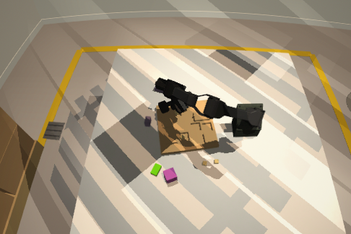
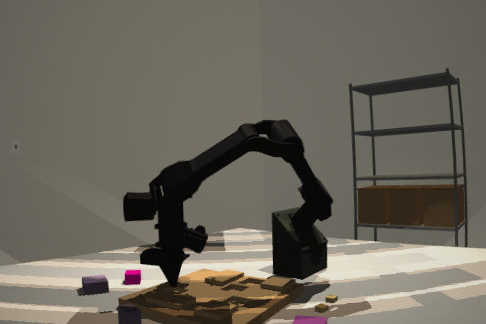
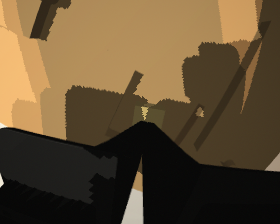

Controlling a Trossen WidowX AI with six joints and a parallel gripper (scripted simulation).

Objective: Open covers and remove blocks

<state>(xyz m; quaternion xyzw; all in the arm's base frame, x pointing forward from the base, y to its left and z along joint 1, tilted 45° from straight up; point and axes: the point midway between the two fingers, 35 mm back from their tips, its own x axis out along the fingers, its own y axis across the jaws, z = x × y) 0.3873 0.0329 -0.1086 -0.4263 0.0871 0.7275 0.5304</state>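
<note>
The tan puzzle board (image 1: 211, 138) (image 2: 265, 305) (image 3: 156, 28) lies in front of the arm's base (image 1: 248, 122) (image 2: 297, 246). Flat covers (image 2: 224, 277) (image 2: 277, 282) sit on its top. My gripper (image 1: 176, 108) (image 2: 172, 282) (image 3: 145, 128) is shut and empty, pointing straight down with its tips at the board's far-left corner region. In the wrist view a small pale green piece (image 3: 150, 113) shows just past the tips. A purple block (image 1: 147, 120) (image 2: 129, 313), a green block (image 1: 156, 170) and a magenta block (image 1: 170, 175) (image 2: 310, 319) rest on the table off the board.
Two small tan cubes (image 1: 204, 163) (image 1: 216, 161) (image 2: 321, 307) lie beside the board. Another purple block (image 2: 95, 284) and a magenta block (image 2: 132, 276) lie beyond the gripper. A metal shelf (image 2: 407, 159) stands far right. A yellow line (image 1: 195, 48) borders the floor.
</note>
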